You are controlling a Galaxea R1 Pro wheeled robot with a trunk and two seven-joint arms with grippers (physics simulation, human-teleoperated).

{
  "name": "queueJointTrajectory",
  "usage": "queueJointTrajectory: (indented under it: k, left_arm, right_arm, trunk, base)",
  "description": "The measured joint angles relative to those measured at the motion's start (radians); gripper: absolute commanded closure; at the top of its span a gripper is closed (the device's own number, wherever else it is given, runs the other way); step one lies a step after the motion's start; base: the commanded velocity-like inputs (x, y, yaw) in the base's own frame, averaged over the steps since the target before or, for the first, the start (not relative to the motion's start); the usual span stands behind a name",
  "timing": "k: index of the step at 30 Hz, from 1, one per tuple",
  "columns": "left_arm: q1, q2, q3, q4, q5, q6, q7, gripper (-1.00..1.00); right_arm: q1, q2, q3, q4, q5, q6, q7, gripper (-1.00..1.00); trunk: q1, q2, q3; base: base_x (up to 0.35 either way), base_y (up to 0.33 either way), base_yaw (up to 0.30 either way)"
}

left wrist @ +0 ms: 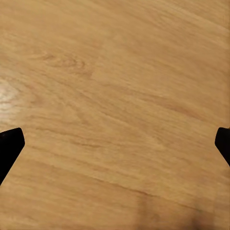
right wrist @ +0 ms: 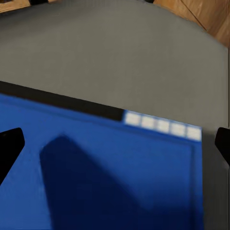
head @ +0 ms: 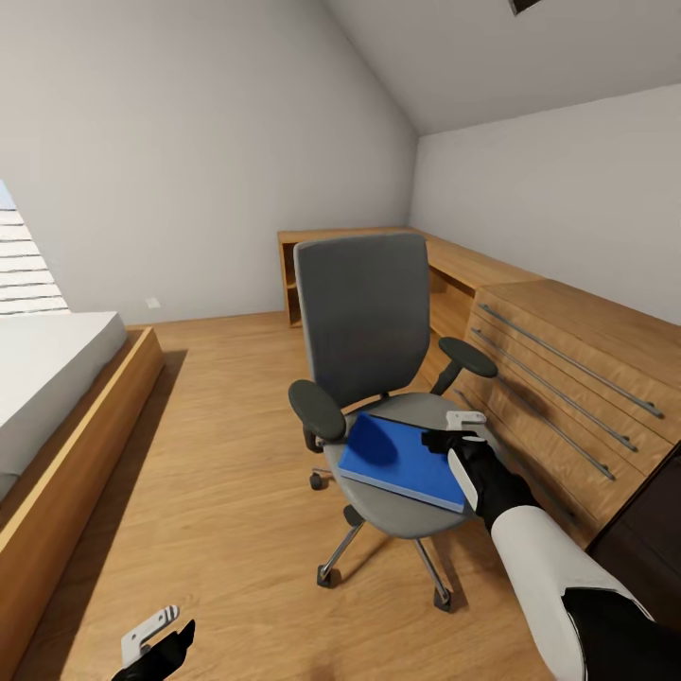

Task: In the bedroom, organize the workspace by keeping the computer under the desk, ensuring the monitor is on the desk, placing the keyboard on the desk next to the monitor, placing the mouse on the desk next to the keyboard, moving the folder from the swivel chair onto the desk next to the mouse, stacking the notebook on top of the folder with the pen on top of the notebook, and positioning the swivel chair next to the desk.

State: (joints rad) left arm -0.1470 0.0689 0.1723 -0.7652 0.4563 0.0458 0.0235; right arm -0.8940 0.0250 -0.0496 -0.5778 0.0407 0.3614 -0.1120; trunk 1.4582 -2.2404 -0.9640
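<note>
Head view: the folder (head: 405, 462) lies flat on the seat of the chair (head: 364, 312), and the right hand (head: 458, 427) hovers just over the folder's far right corner, on the side nearest the wooden drawer unit (head: 567, 369). The folder's long axis looks to run across the seat, from the left armrest side toward the right hand, turned a little askew, with one corner reaching the seat's front edge.

In the right wrist view the folder (right wrist: 120, 177) sits directly below the right hand (right wrist: 115, 143); the two dark fingertips (right wrist: 10, 146) stand wide apart at the picture's edges with nothing between them, so the hand is spread and has hold of nothing. The grey seat (right wrist: 115, 57) shows beyond the folder's edge.

The left hand (head: 156, 638) hangs low, well apart from the chair, over bare floor (left wrist: 115, 96); its fingertips (left wrist: 9, 143) are likewise spread wide and empty.

The right arm is plainly the nearer one. The pick-up likely turns on coming down at that near edge, where the folder's rim can be caught against the seat.
</note>
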Motion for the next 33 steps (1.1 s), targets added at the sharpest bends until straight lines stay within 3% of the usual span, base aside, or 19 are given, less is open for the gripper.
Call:
queueJointTrajectory:
  k: [9, 23, 28, 33]
  left_arm:
    - [0.000, 0.000, 0.000, 0.002, 0.001, 0.000, -0.001, -1.00]
    - [0.000, 0.002, 0.001, 0.002, 0.001, 0.000, -0.001, -1.00]
    - [0.000, 0.008, 0.003, 0.002, 0.002, 0.000, -0.001, -1.00]
    - [0.001, 0.013, 0.003, 0.002, 0.004, 0.000, 0.002, -1.00]
  right_arm:
    - [0.000, 0.001, -0.001, -0.085, 0.000, 0.000, -0.004, -1.00]
    - [0.000, 0.007, 0.000, -0.039, -0.006, 0.026, 0.002, -1.00]
    - [0.000, 0.010, 0.000, -0.032, -0.009, 0.125, 0.001, -1.00]
    - [0.000, 0.011, -0.002, -0.056, -0.015, 0.305, 0.000, -1.00]
  trunk:
    - [-0.001, 0.000, 0.000]
    - [-0.001, 0.000, 0.000]
    - [0.000, 0.000, 0.000]
    - [0.000, 0.000, 0.000]
  base:
    - [0.173, -0.041, 0.000]
    - [0.323, -0.007, 0.000]
    - [0.250, 0.000, 0.000]
    - [0.037, 0.000, 0.000]
